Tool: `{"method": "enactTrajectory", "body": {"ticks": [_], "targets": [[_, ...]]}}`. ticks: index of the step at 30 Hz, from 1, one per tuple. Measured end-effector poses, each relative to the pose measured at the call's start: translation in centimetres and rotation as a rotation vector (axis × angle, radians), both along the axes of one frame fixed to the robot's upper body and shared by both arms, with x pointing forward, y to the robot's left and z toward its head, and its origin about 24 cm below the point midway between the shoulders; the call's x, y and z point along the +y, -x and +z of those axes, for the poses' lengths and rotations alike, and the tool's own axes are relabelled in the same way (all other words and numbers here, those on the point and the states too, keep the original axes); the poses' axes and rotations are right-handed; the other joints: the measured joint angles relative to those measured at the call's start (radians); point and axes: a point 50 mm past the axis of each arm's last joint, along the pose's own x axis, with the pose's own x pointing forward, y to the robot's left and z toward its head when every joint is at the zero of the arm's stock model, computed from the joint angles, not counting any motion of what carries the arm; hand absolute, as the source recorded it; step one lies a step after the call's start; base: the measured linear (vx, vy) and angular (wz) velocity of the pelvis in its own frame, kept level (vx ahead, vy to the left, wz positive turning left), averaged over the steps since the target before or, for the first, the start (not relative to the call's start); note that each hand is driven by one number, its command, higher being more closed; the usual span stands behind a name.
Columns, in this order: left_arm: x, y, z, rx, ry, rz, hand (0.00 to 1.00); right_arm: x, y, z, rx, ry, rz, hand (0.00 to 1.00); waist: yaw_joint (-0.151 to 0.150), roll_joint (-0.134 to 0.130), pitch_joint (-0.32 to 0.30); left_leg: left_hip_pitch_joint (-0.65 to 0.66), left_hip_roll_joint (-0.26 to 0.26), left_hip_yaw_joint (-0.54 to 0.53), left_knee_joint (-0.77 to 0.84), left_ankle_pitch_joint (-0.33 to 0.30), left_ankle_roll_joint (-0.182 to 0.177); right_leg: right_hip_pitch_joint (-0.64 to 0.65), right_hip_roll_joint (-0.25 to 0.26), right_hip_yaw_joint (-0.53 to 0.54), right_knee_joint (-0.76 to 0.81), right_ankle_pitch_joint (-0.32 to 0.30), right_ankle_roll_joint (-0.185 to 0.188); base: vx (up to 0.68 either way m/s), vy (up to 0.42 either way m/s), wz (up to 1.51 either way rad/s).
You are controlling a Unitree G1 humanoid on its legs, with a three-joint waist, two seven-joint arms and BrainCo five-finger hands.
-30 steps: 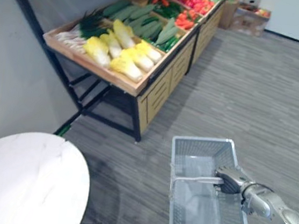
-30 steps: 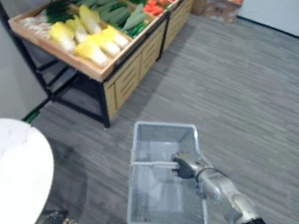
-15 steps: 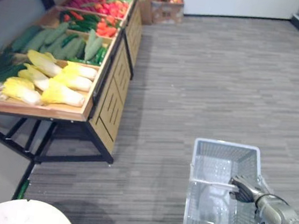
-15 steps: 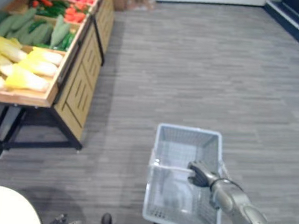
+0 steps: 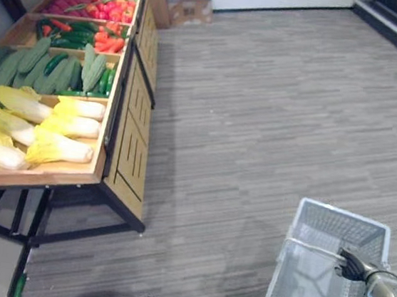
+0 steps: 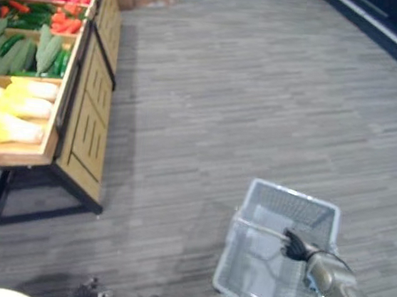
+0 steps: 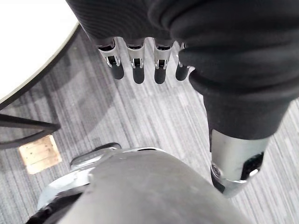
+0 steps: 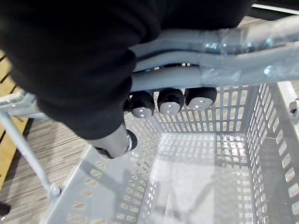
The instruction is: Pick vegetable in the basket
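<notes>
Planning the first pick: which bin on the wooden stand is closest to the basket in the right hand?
The yellow-white cabbage bin at the stand's near end; the green vegetables and red vegetables lie farther from the basket the right hand grips.

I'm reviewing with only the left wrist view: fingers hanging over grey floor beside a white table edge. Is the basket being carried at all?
Observer: Yes. The right hand is curled round the handle of the grey mesh basket.
Operator: Anything in it?
Observer: No. The right wrist view shows its bare mesh bottom, with no vegetable inside.
Operator: Where are the vegetables?
Observer: On a wooden stand to the robot's left. Pale yellow cabbages lie nearest, with long green vegetables behind them. There is floor between the stand and the basket.
</notes>
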Motion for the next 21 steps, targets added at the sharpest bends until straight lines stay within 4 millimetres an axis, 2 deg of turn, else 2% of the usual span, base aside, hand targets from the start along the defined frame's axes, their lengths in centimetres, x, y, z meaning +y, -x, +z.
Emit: {"method": "enactTrajectory", "body": {"ticks": [1, 2, 3, 4, 6, 7, 8, 10, 12, 13, 14, 15, 16, 17, 18, 20, 21], "targets": [[0.2, 0.1, 0.0, 0.006, -0.006, -0.003, 0.0, -0.3, 0.1, 0.0, -0.009, -0.001, -0.031, 1.0, -0.011, -0.004, 0.002, 0.023, -0.012, 0.001, -0.001, -0.007, 0.015, -0.031, -0.01, -0.005, 0.1, 0.014, -0.023, 0.02, 0.134, 0.13], [0.4, 0.4, 0.0, 0.016, -0.01, -0.001, 0.0, -0.7, 0.4, -0.2, -0.008, -0.002, -0.06, 1.0, -0.017, -0.021, 0.009, 0.045, -0.025, 0.003, -0.004, -0.011, 0.027, -0.062, -0.024, -0.02, 0.182, 0.04, -0.056, 0.04, 0.14, 0.13], [0.6, 0.5, 0.0, 0.017, -0.015, -0.001, 0.0, -1.0, 0.7, -0.5, -0.009, -0.009, -0.091, 1.0, -0.026, -0.014, 0.01, 0.07, -0.038, -0.001, -0.016, -0.014, 0.04, -0.092, -0.051, -0.058, 0.253, 0.031, -0.07, 0.09, 0.138, 0.11], [0.8, 0.8, 0.0, 0.028, -0.02, 0.002, 0.0, -1.1, 0.9, -0.8, -0.01, -0.018, -0.123, 1.0, -0.033, -0.024, 0.011, 0.1, -0.051, -0.014, -0.038, -0.014, 0.056, -0.1, -0.067, -0.108, 0.275, -0.002, -0.106, 0.16, 0.124, 0.15], [0.9, 0.6, 0.0, 0.024, -0.023, 0.003, 0.0, -1.3, 1.4, -1.5, 0.004, -0.036, -0.167, 1.0, -0.039, -0.012, 0.012, 0.112, -0.048, -0.029, -0.059, -0.011, 0.06, -0.108, -0.06, -0.177, 0.22, -0.054, -0.103, 0.23, 0.106, 0.23], [0.9, 0.3, 0.1, 0.016, -0.023, 0.002, 0.0, -1.4, 1.4, -1.5, 0.004, -0.04, -0.175, 1.0, -0.039, -0.006, 0.02, 0.116, -0.044, -0.034, -0.065, -0.009, 0.061, -0.115, -0.051, -0.206, 0.169, -0.06, -0.108, 0.26, 0.056, 0.32], [0.9, 0.0, 0.1, 0.008, -0.023, 0.002, 0.0, -1.5, 1.4, -1.6, 0.001, -0.046, -0.194, 1.0, -0.041, 0.005, 0.032, 0.128, -0.039, -0.048, -0.078, -0.008, 0.06, -0.115, -0.037, -0.232, 0.076, -0.059, -0.107, 0.3, 0.01, 0.4], [0.8, -0.6, 0.2, -0.009, -0.022, 0.002, 0.0, -2.3, 1.9, -1.7, 0.002, -0.049, -0.252, 1.0, -0.042, 0.014, 0.042, 0.151, -0.027, -0.075, -0.105, -0.007, 0.053, -0.115, -0.018, -0.245, -0.099, -0.036, -0.074, 0.34, -0.051, 0.52], [0.8, -1.0, 0.4, -0.028, -0.022, 0.011, 0.0, -3.1, 2.3, -1.6, -0.003, -0.052, -0.301, 1.0, -0.044, 0.009, 0.049, 0.185, -0.018, -0.11, -0.133, -0.014, 0.023, -0.11, -0.022, -0.238, -0.263, -0.008, -0.043, 0.36, -0.141, 0.56], [0.9, -1.0, 0.4, -0.031, -0.024, 0.015, 0.0, -3.2, 2.6, -1.8, -0.01, -0.068, -0.338, 1.0, -0.041, -0.001, 0.055, 0.219, -0.016, -0.124, -0.142, -0.024, -0.008, -0.096, -0.032, -0.234, -0.341, 0.015, -0.034, 0.52, -0.304, 0.7], [1.5, -0.7, 0.5, -0.03, -0.037, 0.036, 0.0, -3.0, 3.2, -2.4, -0.011, -0.099, -0.374, 1.0, -0.042, -0.049, 0.06, 0.257, -0.018, -0.15, -0.144, -0.051, -0.053, -0.089, -0.056, -0.231, -0.356, 0.041, -0.041, 0.53, -0.347, 0.68], [1.7, -0.6, 0.5, -0.027, -0.039, 0.047, 0.0, -3.0, 3.3, -2.5, -0.015, -0.109, -0.391, 1.0, -0.044, -0.054, 0.061, 0.269, -0.009, -0.165, -0.143, -0.063, -0.072, -0.097, -0.056, -0.233, -0.321, 0.108, -0.044, 0.54, -0.401, 0.63], [1.1, -0.5, 0.3, -0.021, -0.022, 0.054, 0.0, -3.1, 3.4, -2.5, -0.032, -0.125, -0.422, 1.0, -0.041, -0.033, 0.051, 0.27, 0.029, -0.174, -0.132, -0.066, -0.08, -0.127, -0.037, -0.262, -0.248, 0.121, -0.074, 0.48, -0.342, 0.3], [0.4, -0.5, 0.2, -0.024, -0.006, 0.056, 0.0, -3.2, 3.1, -2.3, -0.046, -0.135, -0.43, 1.0, -0.041, -0.014, 0.047, 0.248, 0.055, -0.185, -0.104, -0.055, -0.093, -0.138, -0.017, -0.279, -0.225, 0.091, -0.095, 0.47, -0.329, 0.2], [0.2, -0.6, 0.2, -0.026, 0.002, 0.058, 0.0, -3.2, 2.9, -2.1, -0.055, -0.139, -0.43, 1.0, -0.04, -0.008, 0.047, 0.236, 0.065, -0.192, -0.085, -0.038, -0.107, -0.142, -0.009, -0.287, -0.214, 0.077, -0.108, 0.48, -0.325, 0.03], [-0.1, -0.6, 0.1, -0.026, 0.012, 0.076, 0.0, -3.7, 2.1, -1.2, -0.122, -0.143, -0.456, 1.0, -0.042, 0.004, 0.04, 0.195, 0.081, -0.219, 0.009, 0.039, -0.116, -0.132, 0.008, -0.314, -0.168, 0.03, -0.149, 0.45, -0.305, 0.08], [-0.1, -0.6, 0.1, -0.029, 0.014, 0.089, 0.0, -4.0, 2.2, -1.0, -0.138, -0.141, -0.471, 1.0, -0.041, 0.004, 0.04, 0.187, 0.082, -0.224, 0.042, 0.064, -0.121, -0.12, 0.009, -0.319, -0.161, 0.014, -0.153, 0.41, -0.263, 0.18]]}}
